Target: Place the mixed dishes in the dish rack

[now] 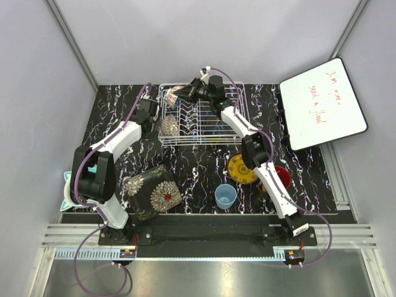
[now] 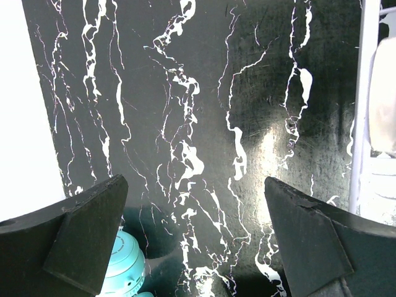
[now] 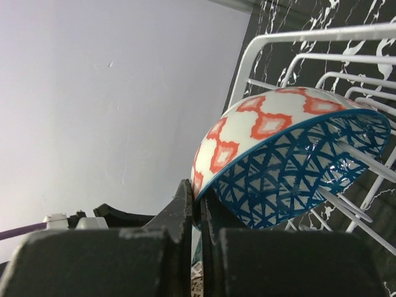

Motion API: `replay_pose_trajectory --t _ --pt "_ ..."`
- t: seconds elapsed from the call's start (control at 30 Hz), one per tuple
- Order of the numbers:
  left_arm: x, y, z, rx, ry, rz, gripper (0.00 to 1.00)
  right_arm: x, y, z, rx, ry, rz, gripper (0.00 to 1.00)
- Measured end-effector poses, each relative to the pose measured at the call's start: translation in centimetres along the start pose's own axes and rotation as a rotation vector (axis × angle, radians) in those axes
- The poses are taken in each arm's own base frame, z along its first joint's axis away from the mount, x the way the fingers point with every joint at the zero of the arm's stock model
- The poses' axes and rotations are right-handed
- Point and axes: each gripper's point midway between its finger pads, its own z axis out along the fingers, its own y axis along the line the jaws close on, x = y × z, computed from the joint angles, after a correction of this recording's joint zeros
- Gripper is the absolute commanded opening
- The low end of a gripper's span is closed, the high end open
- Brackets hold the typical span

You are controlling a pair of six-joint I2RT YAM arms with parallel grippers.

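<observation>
At the far left, a teal ribbed plastic ball (image 2: pixel 124 269) lies just beneath the left gripper's left finger, on the black white-veined marble table (image 2: pixel 204 93). The left gripper (image 2: pixel 197 207) hangs above bare tabletop with its jaws spread wide and nothing between them. The rectangular white wire dish rack (image 1: pixel 201 117) is just to its right. Well back from this gripper, toward the arm bases, the dark square floral plate (image 1: pixel 151 192) lies flat on the table. Just right of the gripper, a beige patterned bowl (image 1: pixel 170 125) stands on edge in the rack's near left corner.

The right gripper (image 3: pixel 199 201) reaches over the rack's far left corner, its jaws pinched tight on the rim of a white bowl with orange diamonds outside and blue lattice inside (image 3: pixel 278 161). That bowl is tilted on edge, and its open side leans against the rack's tines.

Well behind the right gripper, along its arm, the light blue plastic cup (image 1: pixel 226 196) stands upright. The round yellow patterned plate (image 1: pixel 241 169) lies just beside it, partly under the forearm. A dark mug with a red inside (image 1: pixel 283 177) is half hidden by the arm. A white board with red writing (image 1: pixel 322 104) lies far to this gripper's right.
</observation>
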Motion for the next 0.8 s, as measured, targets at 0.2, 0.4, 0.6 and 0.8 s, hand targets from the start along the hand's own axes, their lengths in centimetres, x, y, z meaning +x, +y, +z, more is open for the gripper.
replay_pose_trajectory --t 0.2,0.4,0.6,0.8 --pt "0.1 0.0 0.0 0.001 0.002 0.000 0.99 1.1 -1.7 0.0 0.002 0.032 0.020 0.03" --pt "0.2 0.0 0.0 0.001 0.006 0.002 0.99 2.2 -1.3 -0.1 -0.020 0.085 0.000 0.00" --pt "0.2 0.0 0.0 0.001 0.006 0.003 0.99 3.6 -1.1 0.0 -0.043 0.142 -0.077 0.06" --pt "-1.3 -0.3 0.1 -0.001 0.012 0.029 0.99 4.4 -0.1 -0.5 -0.080 0.202 -0.127 0.28"
